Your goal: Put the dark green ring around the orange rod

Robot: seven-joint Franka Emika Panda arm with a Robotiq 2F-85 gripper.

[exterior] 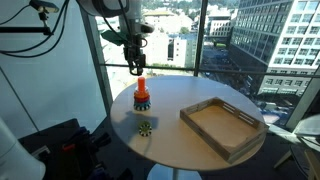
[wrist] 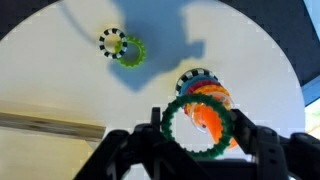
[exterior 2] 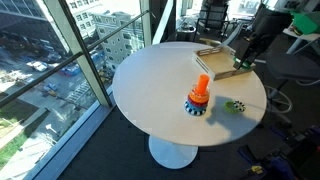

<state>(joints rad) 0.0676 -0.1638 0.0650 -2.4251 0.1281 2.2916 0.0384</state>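
Note:
The dark green ring (wrist: 200, 153) is held level between the fingers of my gripper (wrist: 198, 125), which is shut on it. The orange rod (wrist: 207, 117) shows through the ring's hole in the wrist view, with coloured rings stacked round its base. In both exterior views the gripper (exterior: 137, 66) (exterior 2: 243, 62) hangs above the round white table (exterior: 190, 95), over the orange rod (exterior: 141, 89) in one and off to the side of the rod (exterior 2: 201, 88) in the other. The ring has not touched the rod.
A black-and-white ring (wrist: 112, 42) and a light green ring (wrist: 132, 51) (exterior: 145, 127) (exterior 2: 235, 105) lie together on the table near the rod. A wooden tray (exterior: 222, 125) (exterior 2: 222, 58) stands on the table's other half. Floor-to-ceiling windows are close behind the table.

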